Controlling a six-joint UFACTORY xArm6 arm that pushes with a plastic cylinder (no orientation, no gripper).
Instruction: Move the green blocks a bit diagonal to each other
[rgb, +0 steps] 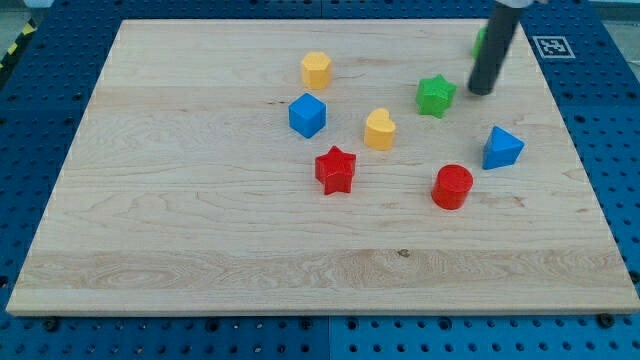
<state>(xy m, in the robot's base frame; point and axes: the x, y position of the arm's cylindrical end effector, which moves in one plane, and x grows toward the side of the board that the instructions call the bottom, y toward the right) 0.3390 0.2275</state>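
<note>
A green star block (435, 95) lies on the wooden board (200, 200) at the upper right. A second green block (480, 41) sits further up and right, mostly hidden behind the rod, so its shape cannot be made out. My tip (481, 92) rests on the board just right of the green star, a small gap apart, and below the hidden green block.
A yellow hexagon block (316, 69), a blue cube (308, 115), a yellow heart block (379, 130), a red star block (336, 169), a red cylinder (452, 186) and a blue triangular block (501, 148) lie around the board's middle and right. A marker tag (552, 46) sits off the board's top right corner.
</note>
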